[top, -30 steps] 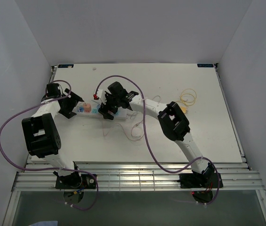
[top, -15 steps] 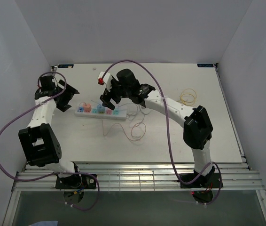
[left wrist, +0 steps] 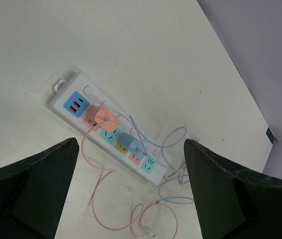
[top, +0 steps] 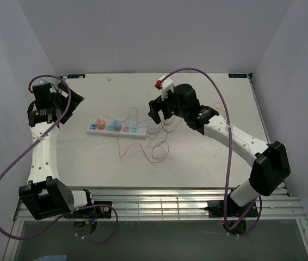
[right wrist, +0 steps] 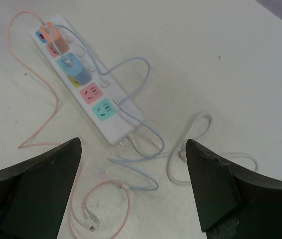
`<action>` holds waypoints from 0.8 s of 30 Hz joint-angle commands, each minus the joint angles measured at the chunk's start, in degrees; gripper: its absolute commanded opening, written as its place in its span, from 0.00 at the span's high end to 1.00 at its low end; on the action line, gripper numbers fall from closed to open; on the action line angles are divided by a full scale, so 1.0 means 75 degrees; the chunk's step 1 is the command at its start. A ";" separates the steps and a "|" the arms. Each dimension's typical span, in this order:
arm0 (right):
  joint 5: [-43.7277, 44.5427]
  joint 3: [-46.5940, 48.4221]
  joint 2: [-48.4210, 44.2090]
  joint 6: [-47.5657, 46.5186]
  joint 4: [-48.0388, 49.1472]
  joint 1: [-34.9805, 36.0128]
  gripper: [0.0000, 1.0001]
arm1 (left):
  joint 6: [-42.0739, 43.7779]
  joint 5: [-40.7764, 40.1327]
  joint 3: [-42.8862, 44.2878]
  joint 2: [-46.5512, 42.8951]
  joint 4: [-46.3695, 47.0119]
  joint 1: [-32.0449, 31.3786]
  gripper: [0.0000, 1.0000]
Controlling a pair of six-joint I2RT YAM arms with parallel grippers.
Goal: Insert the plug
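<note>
A white power strip [top: 116,129] lies left of the table's middle. An orange plug [left wrist: 105,121] and a blue plug [left wrist: 127,143] sit in its sockets, also seen as the orange plug [right wrist: 51,36] and the blue plug [right wrist: 73,67]. My left gripper [top: 69,100] hangs open above the table, left of the strip, holding nothing. My right gripper [top: 158,113] hangs open to the right of the strip's end, also holding nothing. In the wrist views, the left gripper [left wrist: 131,199] and the right gripper [right wrist: 131,189] both have their jaws wide apart over loose cable.
A pink cable [right wrist: 106,199] loops on the table in front of the strip, and a blue cable loops behind the strip and off its right end. A white cord [right wrist: 191,144] runs off from its end. A small coil of yellow wire [top: 217,114] lies further right. White walls enclose the table.
Both arms have lifted away from the strip, the left one going left and the right one going right. The strip and its two plugs now show uncovered. The right jaws opened a little wider.
</note>
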 commanded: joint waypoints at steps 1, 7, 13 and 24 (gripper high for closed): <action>0.0177 -0.0873 -0.0827 0.0735 0.0697 -0.0407 0.10 | 0.0418 0.0154 -0.0020 -0.0295 -0.0088 -0.0577 0.02; 0.0784 -0.2314 -0.1789 0.0653 0.1096 -0.0583 0.10 | 0.0887 -0.1543 -0.0382 0.0195 0.0380 -0.2955 0.02; 0.0939 -0.3043 -0.2293 0.0641 0.1143 -0.0759 0.10 | 0.1308 -0.2822 -0.0536 0.0864 0.0990 -0.4200 0.14; 0.1021 -0.3512 -0.2247 0.0664 0.1143 -0.1017 0.10 | 0.1649 -0.4064 -0.0079 0.2294 0.0593 -0.4893 0.24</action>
